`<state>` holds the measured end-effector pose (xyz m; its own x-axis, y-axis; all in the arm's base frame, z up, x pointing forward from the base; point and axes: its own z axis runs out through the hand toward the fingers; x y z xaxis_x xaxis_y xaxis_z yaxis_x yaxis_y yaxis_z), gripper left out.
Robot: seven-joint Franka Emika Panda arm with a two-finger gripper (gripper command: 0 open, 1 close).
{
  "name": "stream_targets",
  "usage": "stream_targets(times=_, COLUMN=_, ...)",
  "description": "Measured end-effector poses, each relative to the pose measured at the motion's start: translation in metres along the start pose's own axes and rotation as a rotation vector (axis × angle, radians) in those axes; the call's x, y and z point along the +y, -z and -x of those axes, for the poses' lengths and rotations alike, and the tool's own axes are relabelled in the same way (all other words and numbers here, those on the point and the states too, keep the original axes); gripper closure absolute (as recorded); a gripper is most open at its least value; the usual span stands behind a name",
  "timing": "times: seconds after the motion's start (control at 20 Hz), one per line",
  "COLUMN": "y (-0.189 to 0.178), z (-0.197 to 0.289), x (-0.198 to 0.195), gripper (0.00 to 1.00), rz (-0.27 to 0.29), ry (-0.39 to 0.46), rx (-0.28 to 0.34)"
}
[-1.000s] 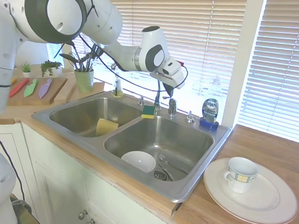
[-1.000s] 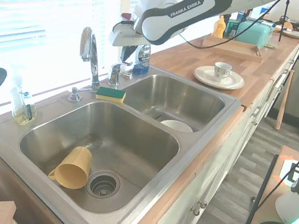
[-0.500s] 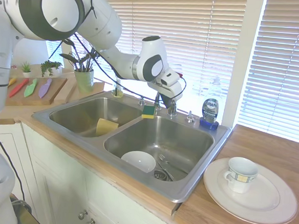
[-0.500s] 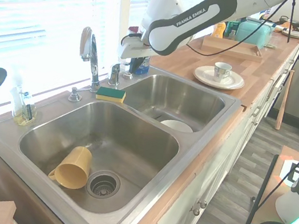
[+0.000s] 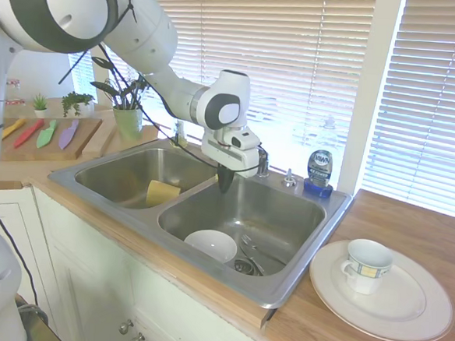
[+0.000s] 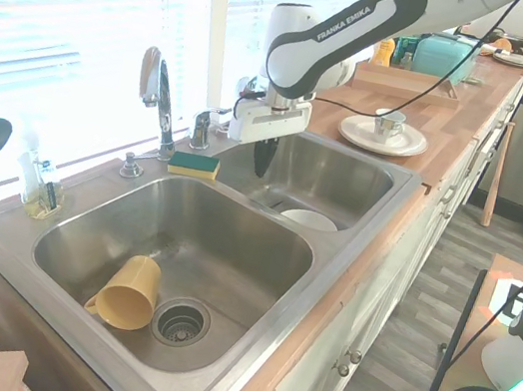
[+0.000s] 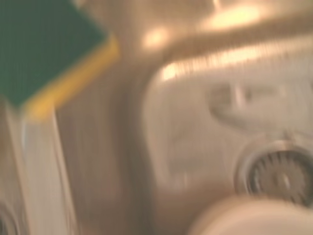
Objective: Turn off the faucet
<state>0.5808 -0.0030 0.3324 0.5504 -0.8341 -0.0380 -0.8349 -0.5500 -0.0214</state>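
Note:
The chrome faucet (image 6: 158,86) stands behind the sink divider, with its short upright lever handle (image 6: 200,128) just beside the spout. In the first exterior view only the handle (image 5: 263,164) shows past my arm. My gripper (image 6: 262,160) hangs point-down over the back edge of the basin holding the bowl, in front of the handle and apart from it. Its dark fingers (image 5: 225,181) are pressed together and hold nothing. No water stream can be seen from the spout.
A green-and-yellow sponge (image 6: 193,163) lies on the divider near the faucet. A yellow cup (image 6: 125,305) lies in one basin, a white bowl (image 5: 210,245) in the other. A dish-soap bottle (image 5: 319,171) stands on the sink rim, a plate with a mug (image 5: 381,290) on the counter.
My gripper has come down from beside the faucet handle and moved out over the basin, turning from a slanted pose to pointing straight down. The handle's position looks the same.

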Motion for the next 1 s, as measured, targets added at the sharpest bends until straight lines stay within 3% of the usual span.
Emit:
stream_targets(times=0.35, y=0.024, z=0.044, x=0.053, gripper=1.0, rz=0.05, ry=0.052, rx=0.009)
stream_targets(times=0.4, y=0.025, z=0.048, x=0.058, gripper=0.0, rz=0.057, ry=0.059, rx=0.015)
stream_targets(times=1.0, y=0.021, z=0.065, x=0.067, gripper=0.0, rz=0.077, ry=0.074, rx=0.033)
